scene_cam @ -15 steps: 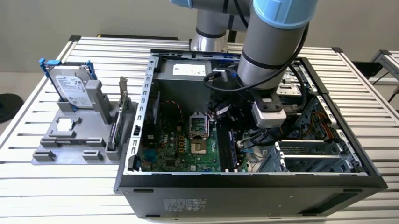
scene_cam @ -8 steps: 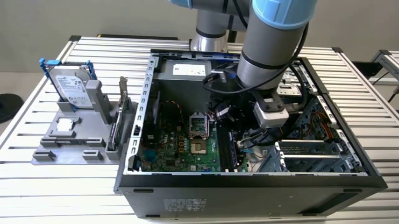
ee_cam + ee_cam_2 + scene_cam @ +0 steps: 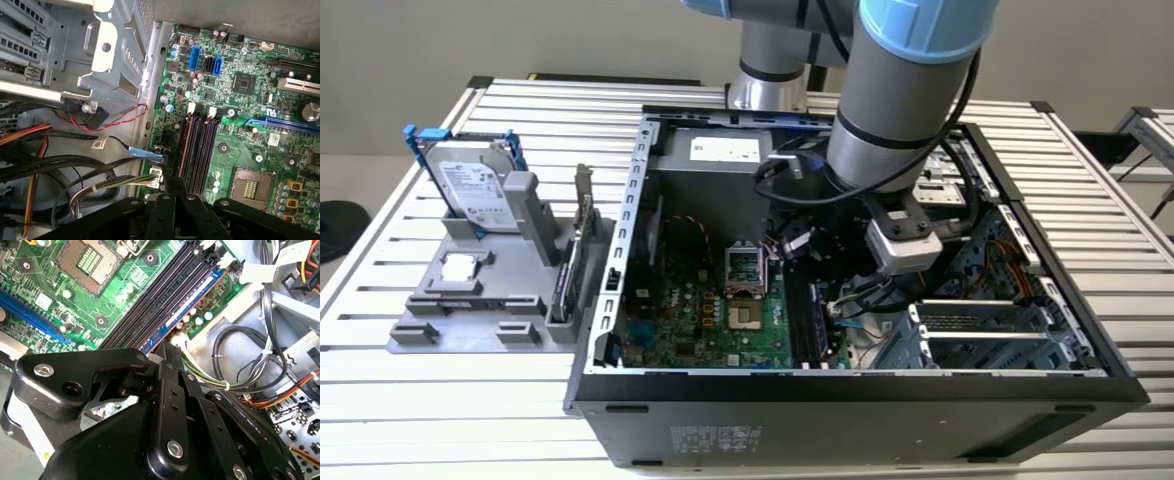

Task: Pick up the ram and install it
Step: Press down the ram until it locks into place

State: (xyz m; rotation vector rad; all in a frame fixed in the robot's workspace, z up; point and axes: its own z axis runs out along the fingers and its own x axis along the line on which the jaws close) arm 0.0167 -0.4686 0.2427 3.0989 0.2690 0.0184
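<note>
Down inside the open computer case (image 3: 854,385), the gripper (image 3: 170,352) is hanging directly over the row of memory slots (image 3: 197,145) beside the CPU socket (image 3: 248,186). The ram (image 3: 187,302) is standing on edge in the slot at the cable side of the row, its bluish sticker facing the bundled wires (image 3: 240,355). Its long axis is running along the slots, straight away from the fingertips, which are sitting at its near end. The fingers are looking drawn close together on the stick's top edge, though whether they are pinching it I cannot tell.
</note>
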